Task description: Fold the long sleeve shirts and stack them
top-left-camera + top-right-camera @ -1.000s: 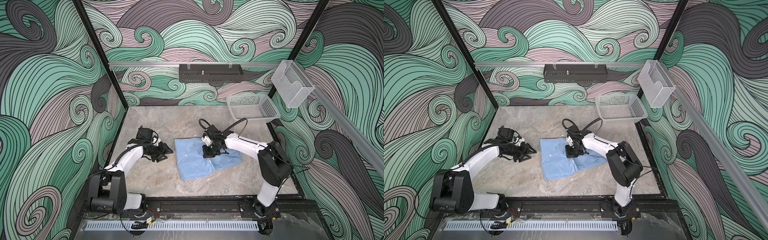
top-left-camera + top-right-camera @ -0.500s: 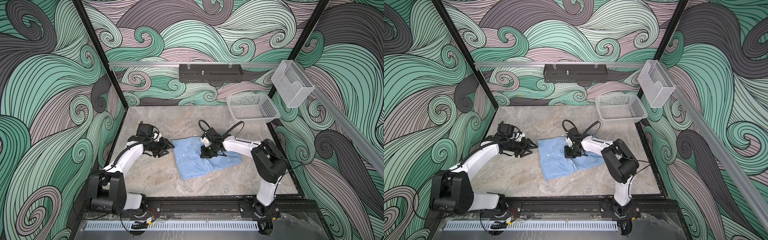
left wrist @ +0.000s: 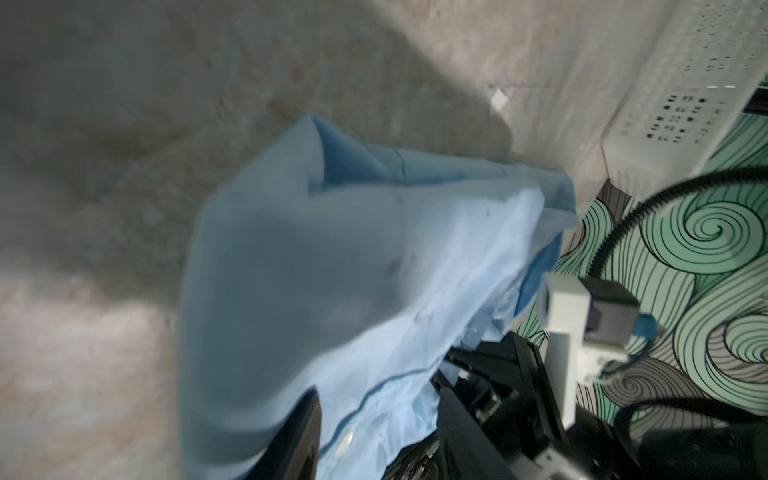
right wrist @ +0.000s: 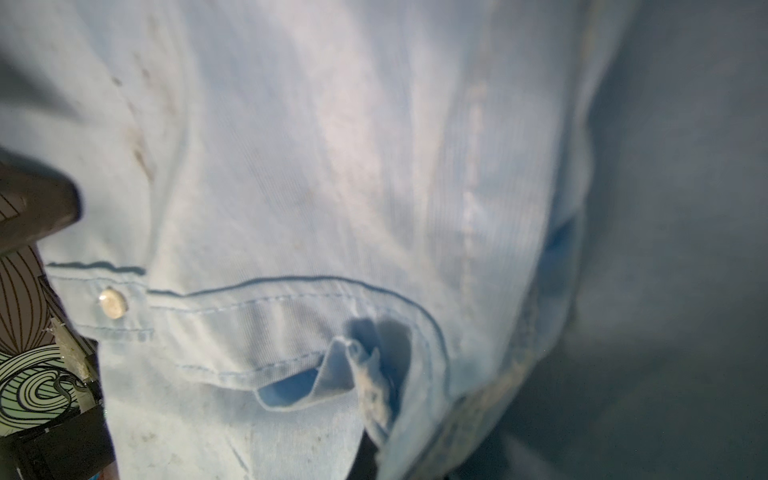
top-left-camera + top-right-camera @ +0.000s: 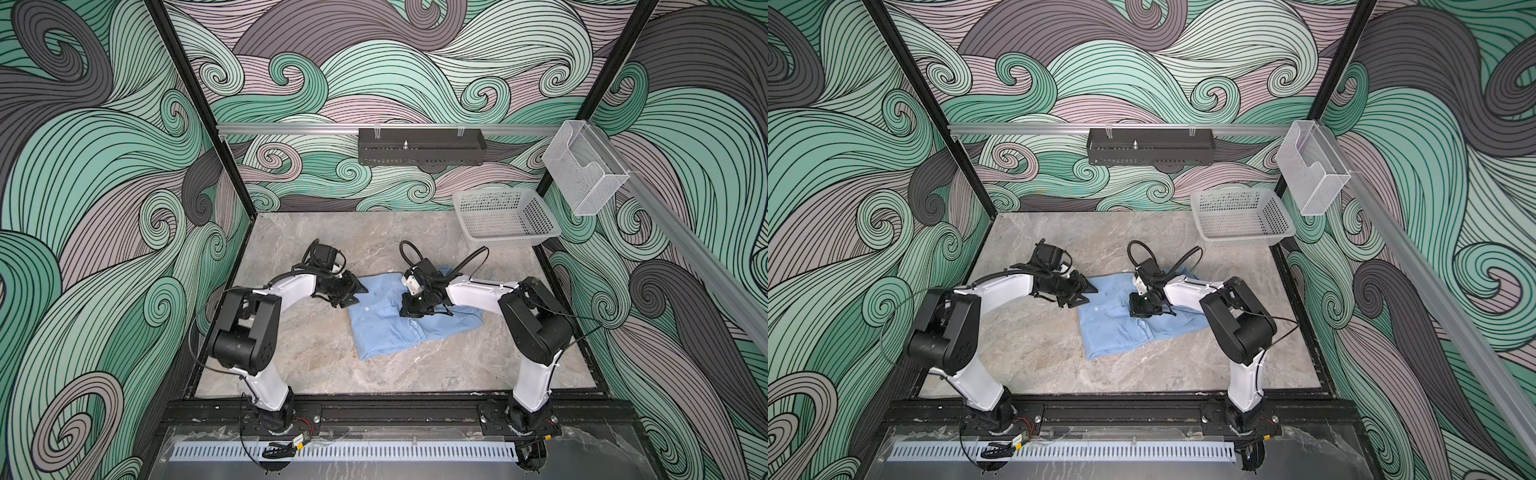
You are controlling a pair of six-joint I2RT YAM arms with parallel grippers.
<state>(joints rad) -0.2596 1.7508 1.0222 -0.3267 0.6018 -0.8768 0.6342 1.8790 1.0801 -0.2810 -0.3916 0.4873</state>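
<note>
The light blue long sleeve shirt lies partly folded and rumpled in the middle of the marble table. My left gripper is at the shirt's far left corner, its fingers apart above the fabric edge. In the left wrist view the shirt lies beneath both dark fingers. My right gripper points down onto the shirt's middle. In the right wrist view it is shut on a pinched fold of the shirt beside the button placket.
A pale perforated basket stands at the table's back right corner. A clear holder hangs on the right rail and a black rack on the back rail. Patterned walls enclose three sides.
My left gripper has moved right to the shirt's left corner and its fingers have narrowed. The right gripper has shifted slightly left on the shirt, staying shut.
</note>
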